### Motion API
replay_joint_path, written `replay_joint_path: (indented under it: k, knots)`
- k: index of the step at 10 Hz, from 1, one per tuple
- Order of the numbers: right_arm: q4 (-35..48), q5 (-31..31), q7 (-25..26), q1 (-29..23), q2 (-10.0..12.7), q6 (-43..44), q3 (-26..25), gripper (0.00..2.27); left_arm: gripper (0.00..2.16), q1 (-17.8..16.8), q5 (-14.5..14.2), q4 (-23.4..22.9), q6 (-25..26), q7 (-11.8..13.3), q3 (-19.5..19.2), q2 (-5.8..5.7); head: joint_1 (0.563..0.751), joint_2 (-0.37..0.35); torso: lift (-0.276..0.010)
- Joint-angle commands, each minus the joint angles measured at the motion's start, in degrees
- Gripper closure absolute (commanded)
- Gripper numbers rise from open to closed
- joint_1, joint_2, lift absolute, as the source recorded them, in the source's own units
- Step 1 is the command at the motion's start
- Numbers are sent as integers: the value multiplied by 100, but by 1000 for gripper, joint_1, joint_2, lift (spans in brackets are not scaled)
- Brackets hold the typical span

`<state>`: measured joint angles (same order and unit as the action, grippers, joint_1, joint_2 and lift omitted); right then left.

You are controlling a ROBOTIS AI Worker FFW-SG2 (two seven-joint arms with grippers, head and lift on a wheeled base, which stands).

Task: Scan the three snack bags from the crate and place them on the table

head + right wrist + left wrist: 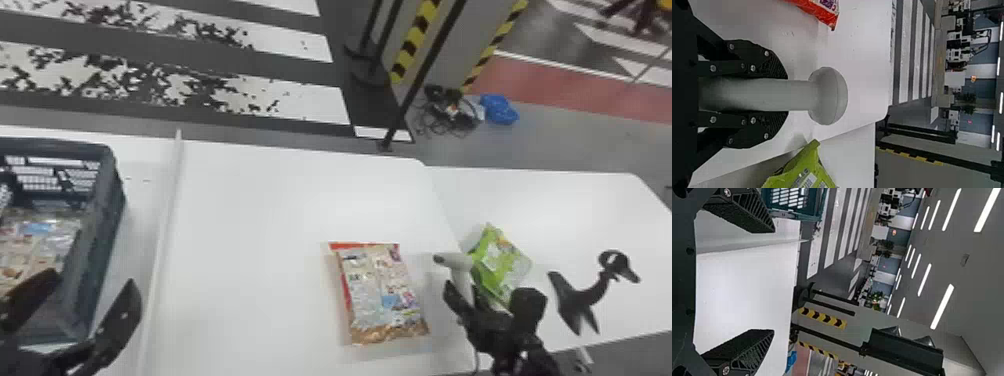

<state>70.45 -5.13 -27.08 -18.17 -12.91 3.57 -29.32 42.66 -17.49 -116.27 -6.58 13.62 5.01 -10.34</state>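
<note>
From left, the crate [107,220] stands beside the wide-spread fingers of the left gripper [90,278], with packaged goods [37,230] inside, past the left-hand finger. Right of those fingers, a red-edged snack bag [385,295] lies flat on the white table [250,225], its long axis running roughly away from the robot. The right gripper [788,95] is the nearer of the two; its fingers close around the handle of a pale scanner [828,96], whose rounded head points left towards the bag. Scanning it appears to be the step in hand, and aim hinges on that short sideways offset. A green bag [500,262] rests just right of the same fingers, with a black stand [582,300] farther right. The right wrist view makes plain both pads against the handle, a grip harder to read from the head.
</note>
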Motion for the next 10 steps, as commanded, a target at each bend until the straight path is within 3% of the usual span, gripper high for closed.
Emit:
replay_joint_path:
  k: [1, 4, 8, 10]
  knots:
    - [821, -260, 80, -486, 298, -1, -56, 2219, 87, -29, 0, 17, 3, 0, 9, 14, 695, -350, -37]
    - [2175, -647, 124, -1365, 817, 51, 163, 2219, 87, -73, 0, 61, 21, 0, 26, 23, 695, -350, -37]
    - [2781, -462, 308, -1760, 887, -19, 1042, 2223, 87, -82, 0, 87, 21, 0, 35, 23, 695, -350, -37]
    - [2746, -23, 555, -1734, 887, -142, 1482, 2223, 87, -64, -26, 70, 3, 0, 17, 14, 695, -331, -37]
